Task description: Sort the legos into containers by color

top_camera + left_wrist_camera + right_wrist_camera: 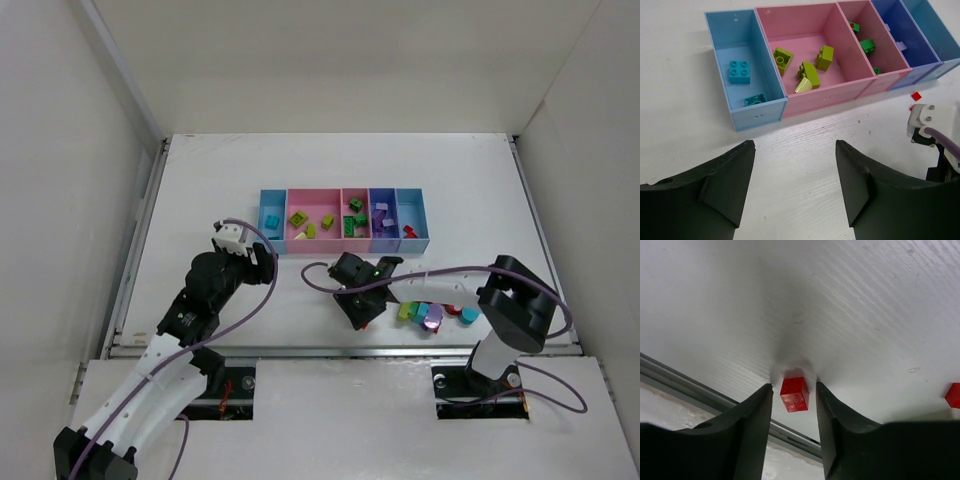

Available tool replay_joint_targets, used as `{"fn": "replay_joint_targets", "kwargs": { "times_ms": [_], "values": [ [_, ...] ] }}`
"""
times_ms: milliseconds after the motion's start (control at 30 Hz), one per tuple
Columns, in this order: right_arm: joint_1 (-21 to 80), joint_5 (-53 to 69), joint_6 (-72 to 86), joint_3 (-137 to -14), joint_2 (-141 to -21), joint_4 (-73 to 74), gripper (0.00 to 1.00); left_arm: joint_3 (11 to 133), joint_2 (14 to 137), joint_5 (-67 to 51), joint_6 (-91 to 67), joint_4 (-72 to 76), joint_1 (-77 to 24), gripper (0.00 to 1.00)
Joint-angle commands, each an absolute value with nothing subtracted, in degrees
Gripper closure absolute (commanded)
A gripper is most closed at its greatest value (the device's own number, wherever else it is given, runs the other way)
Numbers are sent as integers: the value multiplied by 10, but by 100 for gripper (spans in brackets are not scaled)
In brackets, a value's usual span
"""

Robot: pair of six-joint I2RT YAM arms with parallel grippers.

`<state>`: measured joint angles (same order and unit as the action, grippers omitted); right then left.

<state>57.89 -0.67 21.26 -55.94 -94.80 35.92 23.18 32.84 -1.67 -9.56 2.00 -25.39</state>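
Toward front right, right tool [794, 386] parted astride red lego [794, 395], left tool [794, 147] open, facing containers [830, 97]

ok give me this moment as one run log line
right gripper: open around red lego on table | left gripper: open, empty, facing containers

— What's on the white grooved tabletop [330, 160]?
— Five joined open plastic bins [330, 247], blue, pink and purple, set back; near the front edge, a small red plastic brick [794, 394] and a cluster of loose coloured bricks [433, 318].
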Motion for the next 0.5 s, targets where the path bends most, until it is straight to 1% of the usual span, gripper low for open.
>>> {"fn": "replay_joint_targets", "kwargs": {
  "times_ms": [0, 33, 67, 167, 200, 333, 367, 400, 467],
  "values": [
    [583, -19, 224, -535, -941, 357, 55, 230, 320, -13, -109, 52, -252, 38],
    [583, -18, 224, -530, -941, 357, 60, 230, 320, -13, -109, 52, -252, 38],
    [583, -18, 224, -530, -935, 357, 70, 225, 320, -13, -109, 52, -252, 38],
    [583, -13, 229, -543, -922, 363, 91, 225, 320, -13, -109, 52, -252, 38],
    [583, -13, 236, -553, -922, 363, 100, 225, 320, -13, -109, 52, -252, 38],
    [583, -91, 258, -634, -882, 399, 100, 225, 315, -13, -109, 52, -252, 38],
    [564, -132, 265, -653, -871, 404, 100, 225, 315, -13, -109, 52, -252, 38],
    [548, -147, 265, -689, -855, 404, 100, 225, 315, -13, -109, 52, -247, 38],
    [500, -157, 265, -717, -850, 398, 100, 225, 315, -13, -109, 52, -247, 38]
  ]
}}
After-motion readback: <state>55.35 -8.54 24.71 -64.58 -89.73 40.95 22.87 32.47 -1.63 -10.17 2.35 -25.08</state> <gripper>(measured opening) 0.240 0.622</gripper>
